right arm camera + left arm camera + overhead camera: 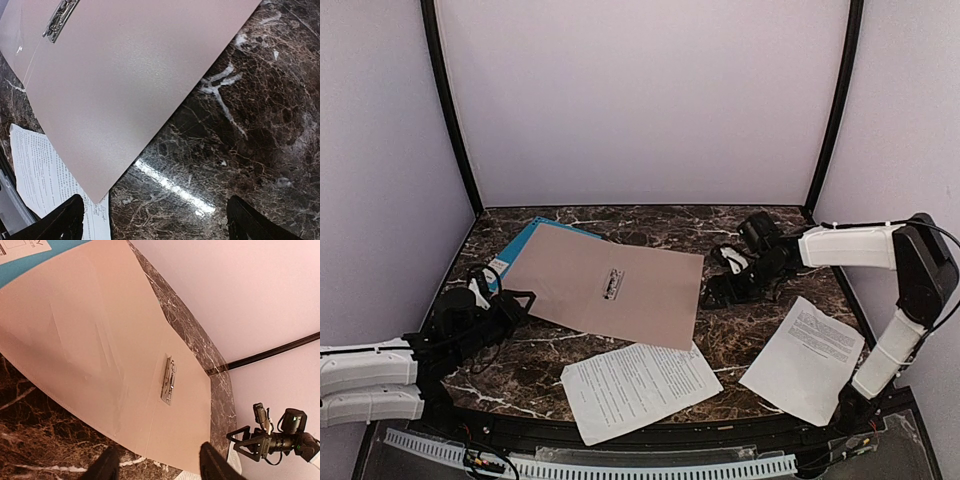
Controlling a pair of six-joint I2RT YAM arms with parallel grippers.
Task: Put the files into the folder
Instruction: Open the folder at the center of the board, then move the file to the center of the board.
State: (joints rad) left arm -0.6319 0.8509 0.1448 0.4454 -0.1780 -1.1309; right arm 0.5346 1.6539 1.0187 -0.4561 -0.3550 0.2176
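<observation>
- The tan folder (pixel 590 290) is laid open and flat at the middle of the marble desk (pixel 740 330), with its metal clip (pixel 614 283) showing on the centre fold.
- A blue folder (pixel 520 243) is seen under the tan folder's far-left corner, mostly covered.
- Printed sheets (pixel 638 388) are placed near the front edge, just near of the tan folder. Their far-right corner is overlapped by the folder's near-right corner.
- A single printed sheet (pixel 805 357) is set apart at the near right, turned at an angle, touching neither the folder nor the other sheets.
- The left fingers (pixel 516 303) are held low at the folder's left edge. They are spread apart, and nothing is gripped between them.
- The right fingers (pixel 718 290) are held just off the folder's right edge, above bare marble. They are spread wide, and nothing is gripped.
</observation>
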